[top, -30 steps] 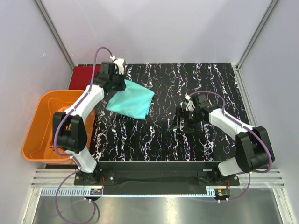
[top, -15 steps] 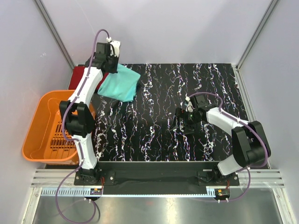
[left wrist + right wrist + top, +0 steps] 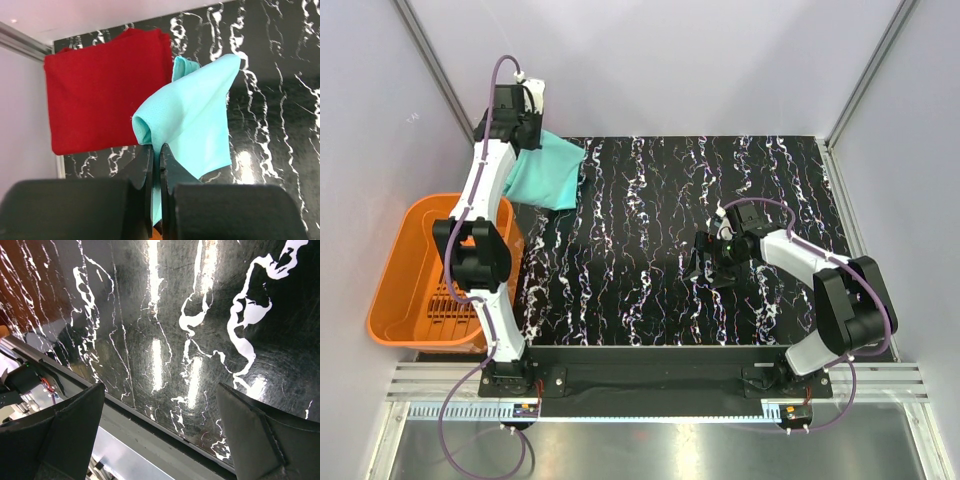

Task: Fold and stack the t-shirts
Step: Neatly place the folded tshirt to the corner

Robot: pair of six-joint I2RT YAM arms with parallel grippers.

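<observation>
Jaws spread wide and empty, the right gripper (image 3: 708, 265) hangs low over the black, white-veined table (image 3: 640, 290). At the far left corner, the left gripper (image 3: 156, 150) pinches the folded light teal-green cloth t-shirt (image 3: 195, 115), which hangs over the edge of the flat dark red cloth t-shirt (image 3: 100, 95).

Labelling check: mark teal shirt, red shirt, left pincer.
teal shirt (image 3: 200, 115), left wrist view, middle of the hanging cloth.
red shirt (image 3: 100, 95), left wrist view, centre of folded cloth.
left pincer (image 3: 156, 151), left wrist view, between fingertips.
</observation>
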